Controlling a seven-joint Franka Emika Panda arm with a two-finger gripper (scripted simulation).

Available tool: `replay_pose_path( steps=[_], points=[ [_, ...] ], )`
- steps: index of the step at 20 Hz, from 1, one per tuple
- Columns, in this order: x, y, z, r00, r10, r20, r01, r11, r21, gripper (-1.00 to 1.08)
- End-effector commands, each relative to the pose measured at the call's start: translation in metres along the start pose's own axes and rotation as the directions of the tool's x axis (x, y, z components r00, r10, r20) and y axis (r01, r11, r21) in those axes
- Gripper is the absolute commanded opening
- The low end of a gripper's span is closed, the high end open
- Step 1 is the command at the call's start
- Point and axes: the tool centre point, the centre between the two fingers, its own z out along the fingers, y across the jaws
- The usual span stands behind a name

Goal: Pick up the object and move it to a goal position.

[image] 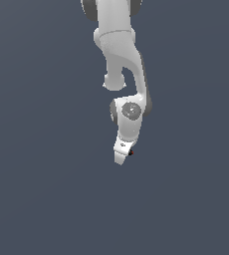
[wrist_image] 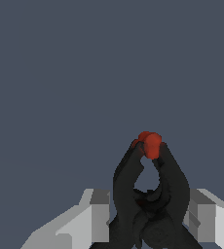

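The white two-fingered tool [wrist_image: 150, 214] is closed on the small black pronged object with a red tip [wrist_image: 149, 187], which protrudes between its fingers; plain grey surface surrounds it.

No text, label, brand, number or sign can be read in either view; the arm's white casing has a small dark mark, too small to read, and the plain grey surroundings carry no markings.

My arm [image: 120, 55] was white with grey joint discs, and my gripper [wrist_image: 148, 216] was white with grey finger pads [wrist_image: 100, 214]. The object [wrist_image: 150, 194] was black, its tip red. The backdrop [image: 37, 149] was uniform slate blue-grey.
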Motion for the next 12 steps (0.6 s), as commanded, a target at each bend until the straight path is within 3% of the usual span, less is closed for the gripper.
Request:
replay_pose_path(
  steps=[1,6,12],
  points=[
    [0.000,0.000,0.000,1.000,0.000,0.000,0.000,1.000,-0.001,-1.00],
    [0.002,0.009,-0.011,1.000,-0.016,-0.016,0.016,1.000,-0.021,-1.00],
    [0.007,0.033,-0.044,0.996,-0.064,-0.062,0.059,0.995,-0.081,-1.00]
  ],
)
